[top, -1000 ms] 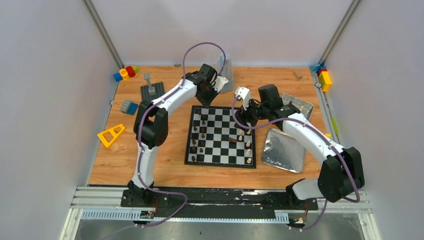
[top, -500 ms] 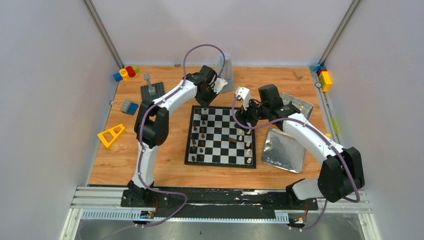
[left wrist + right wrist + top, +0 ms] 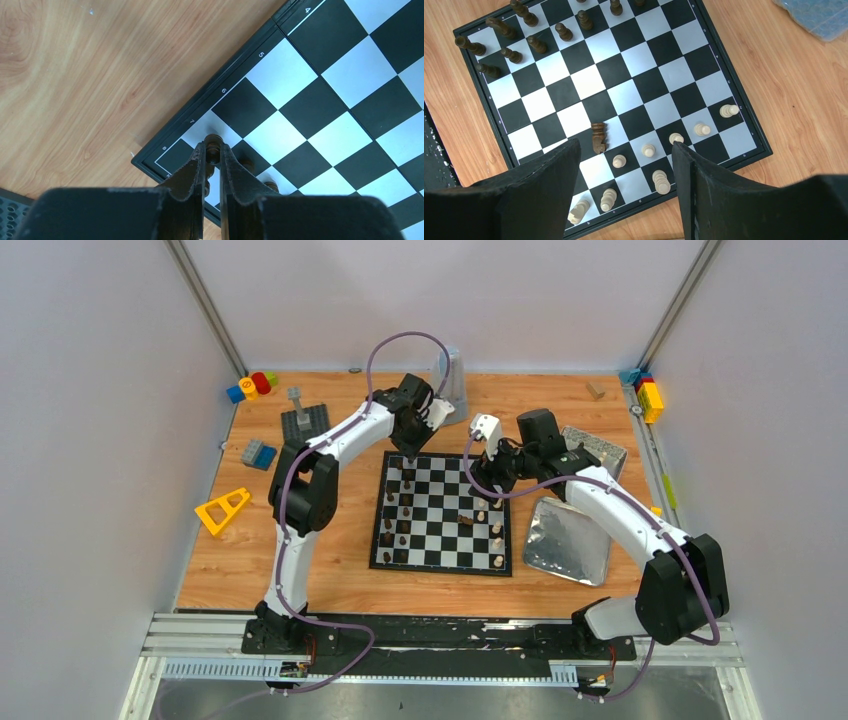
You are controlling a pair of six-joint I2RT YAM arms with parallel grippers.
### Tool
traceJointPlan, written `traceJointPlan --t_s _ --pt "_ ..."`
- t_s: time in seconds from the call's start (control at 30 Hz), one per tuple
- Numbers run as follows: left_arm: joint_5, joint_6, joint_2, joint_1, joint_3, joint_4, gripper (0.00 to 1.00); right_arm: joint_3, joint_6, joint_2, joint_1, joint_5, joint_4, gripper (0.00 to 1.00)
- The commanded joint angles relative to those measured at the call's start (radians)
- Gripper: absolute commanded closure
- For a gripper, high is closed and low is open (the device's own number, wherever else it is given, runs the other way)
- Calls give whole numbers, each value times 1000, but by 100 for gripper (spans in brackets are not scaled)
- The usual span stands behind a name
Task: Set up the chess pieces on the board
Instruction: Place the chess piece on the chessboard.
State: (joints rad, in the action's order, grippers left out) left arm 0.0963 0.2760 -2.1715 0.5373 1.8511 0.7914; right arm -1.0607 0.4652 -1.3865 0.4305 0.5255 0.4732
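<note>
Left claw (image 3: 213, 156): fingers drawn nearly together, clamped on a small dark chess piece (image 3: 213, 144) whose rounded top shows between the tips.
Held piece, place: at the corner of the chessboard (image 3: 320, 100) farthest from the arm bases on the left arm's side, over the white square beside the printed 7. Whether its foot touches the square cannot be told.
Right claw (image 3: 625, 147): fingers spread wide apart with nothing between them, hanging above the pale side of the board.
Chessboard, place: flat on the wooden desk (image 3: 300, 570), between the two arms.
Dark pieces (image 3: 537, 45): upright in two ragged rows along the board edge on the left arm's side.
Pale pieces (image 3: 649, 149): eight can be counted, upright, strung along the opposite edge on the right arm's side. Five form a slanting line and three more sit nearer the corner.
Fallen dark piece (image 3: 598, 137): lying on its side across two squares, just beside the slanting line of pale pieces and well apart from the other dark ones.
Silver tray (image 3: 568, 540): on the desk just right of the board.
Second tray (image 3: 598, 452): farther back, beside the right arm.
Grey studded baseplate (image 3: 303, 423): on the desk left of the left arm.
Yellow triangular block (image 3: 222, 511): near the desk's left edge.
</note>
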Motion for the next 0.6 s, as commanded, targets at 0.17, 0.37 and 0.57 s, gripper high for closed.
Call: traceJointPlan --t_s 0.17,0.37,0.57 --pt "4 5 -13 4 -9 -33 87 -2 3 4 -4 28 -21 32" --pt "6 6 -13 4 -13 -31 83 -4 3 -2 -4 31 -19 32" --pt "1 8 -13 3 -15 -26 81 -4 4 -6 -4 31 -17 32"
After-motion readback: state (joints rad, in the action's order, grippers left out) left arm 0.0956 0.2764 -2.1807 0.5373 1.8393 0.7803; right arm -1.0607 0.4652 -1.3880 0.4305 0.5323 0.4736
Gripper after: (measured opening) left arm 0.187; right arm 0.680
